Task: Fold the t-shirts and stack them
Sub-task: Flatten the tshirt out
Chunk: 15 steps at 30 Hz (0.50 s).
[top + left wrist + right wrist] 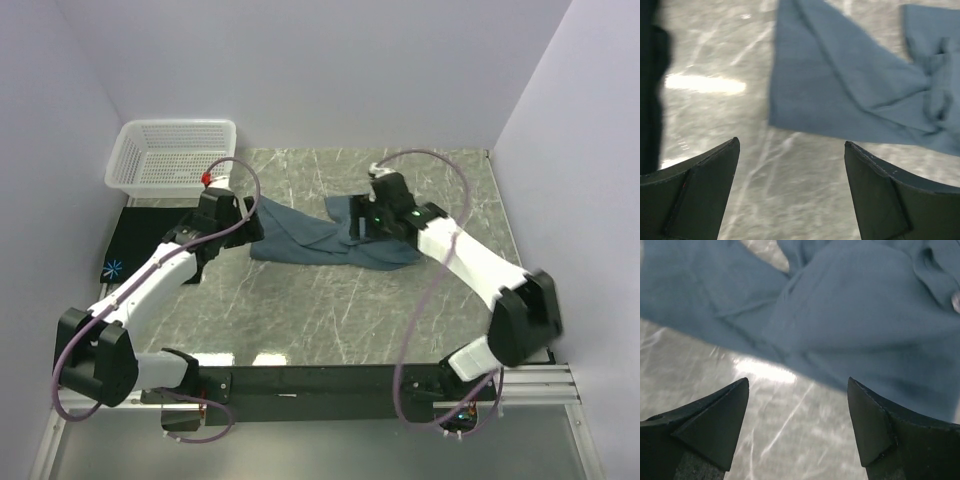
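**Blue shirt stretched between two empty pairs of jaws**

At far left the white basket [175, 150] sits in the back corner. The black t-shirt [135, 238] lies flat in front of it, its starburst print [114, 268] near the table's [330, 320] left edge. The left arm [150, 285] crosses over it and hides part of it.

The left jaws stand wide with nothing between them, over bare table. The slate-blue t-shirt [850, 90] lies just ahead of them and to the right. A strip of black cloth [650, 75] runs down the left of that wrist view.

The slate-blue shirt is spread mid-table, crumpled. Its long axis runs left to right, one end toward each arm. The right arm [470, 260] reaches over its right end. The right jaws are also wide and empty, with the cloth's near edge just beyond the tips. That arm looks the nearer, though each has its own end to take.

Both wrists cover the shirt's ends from above. Collar and sleeves cannot be sorted out in the folds; both pairs of jaws are well above the table.
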{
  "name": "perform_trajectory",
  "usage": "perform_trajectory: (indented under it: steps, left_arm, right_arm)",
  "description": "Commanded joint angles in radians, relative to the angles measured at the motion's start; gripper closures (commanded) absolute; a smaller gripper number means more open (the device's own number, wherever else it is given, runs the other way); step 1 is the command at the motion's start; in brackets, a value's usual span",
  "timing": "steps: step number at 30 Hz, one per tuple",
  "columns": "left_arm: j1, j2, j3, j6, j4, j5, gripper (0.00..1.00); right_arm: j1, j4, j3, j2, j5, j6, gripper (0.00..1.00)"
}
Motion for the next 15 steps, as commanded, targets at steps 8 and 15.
perform_trajectory:
  steps: [8, 15]
  left_arm:
    - [0.030, -0.147, -0.076, 0.099, -0.015, -0.162, 0.10]
    - [0.031, -0.173, -0.076, 0.109, -0.020, -0.167, 0.11]
  right_arm:
    - [0.152, -0.178, 0.432, 0.492, 0.279, -0.089, 0.14]
    - [0.178, -0.281, 0.485, 0.574, 0.544, -0.055, 0.35]
